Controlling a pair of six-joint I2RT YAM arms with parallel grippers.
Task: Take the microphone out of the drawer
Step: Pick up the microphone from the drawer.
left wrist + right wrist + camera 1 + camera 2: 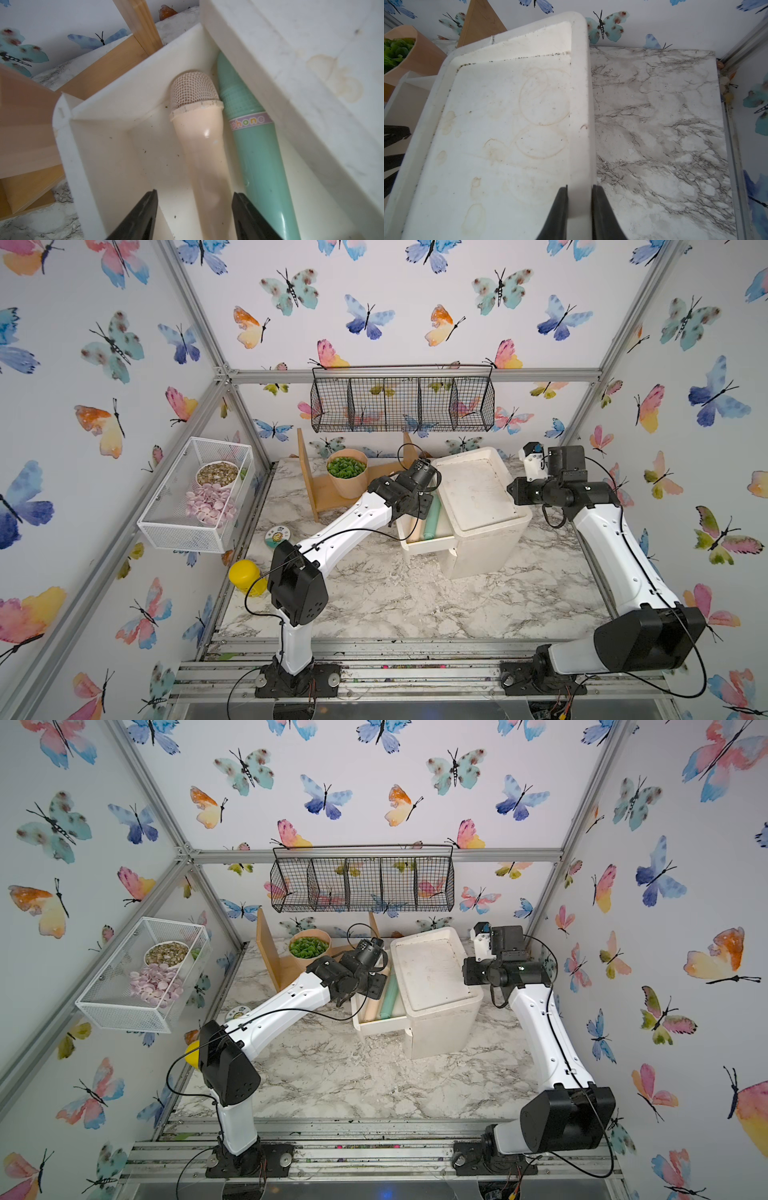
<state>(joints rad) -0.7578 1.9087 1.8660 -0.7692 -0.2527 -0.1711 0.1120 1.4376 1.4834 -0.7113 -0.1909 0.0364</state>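
Note:
The white drawer [133,91] is pulled out of its white cabinet [478,493]. Two microphones lie side by side in it: a cream one with a mesh head [199,133] and a teal one with a lettered band [253,149]. In both top views they show as a cream bar [414,526] and a teal bar [388,996]. My left gripper [194,193] is down in the drawer, open, its fingers either side of the cream handle, with a gap at one finger. My right gripper [579,189] is shut on the cabinet's raised top rim [579,104].
A wooden stand [316,485] and a tan cup of green leaves [347,472] sit just behind the drawer. A round tin [277,536] and a yellow cup [245,576] stand at the table's left edge. A black wire basket [401,404] hangs on the back wall, a white mesh basket [195,497] on the left.

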